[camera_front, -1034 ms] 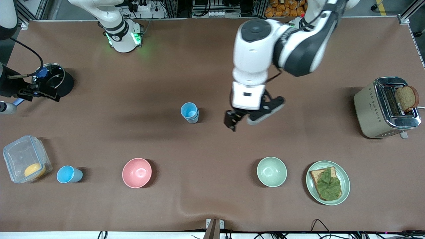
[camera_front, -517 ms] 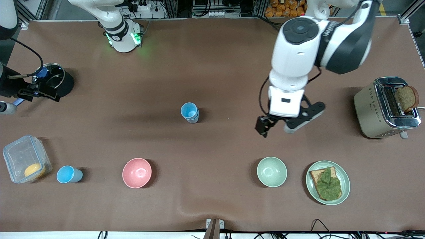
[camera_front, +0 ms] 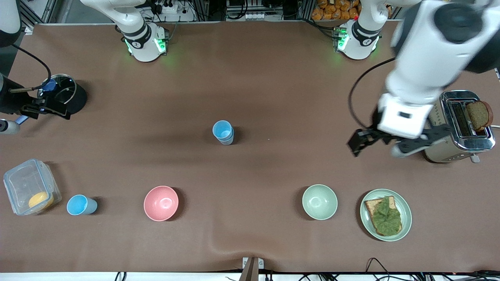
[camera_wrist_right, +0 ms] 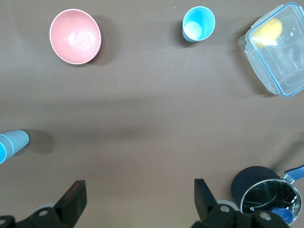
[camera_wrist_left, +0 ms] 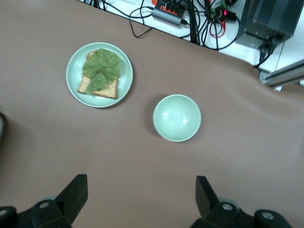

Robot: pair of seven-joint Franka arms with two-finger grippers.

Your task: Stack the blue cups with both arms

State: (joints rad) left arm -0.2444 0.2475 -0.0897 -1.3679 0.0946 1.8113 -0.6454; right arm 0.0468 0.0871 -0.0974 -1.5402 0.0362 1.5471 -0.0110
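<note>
Blue cups [camera_front: 223, 132] nested mid-table, left gripper [camera_front: 377, 145] beside toaster [camera_front: 455, 127]

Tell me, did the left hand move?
Yes. The left hand, open and empty, swung away from the stacked cups toward the toaster, and is now over the table beside it.

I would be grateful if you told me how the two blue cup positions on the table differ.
The middle cup shows a second rim inside, so it looks like a nested pair; the cup by the plastic container is single. The middle cup stands farther from the front camera, the single one nearer, beside the container. Both are upright, light blue and ungripped.
</note>
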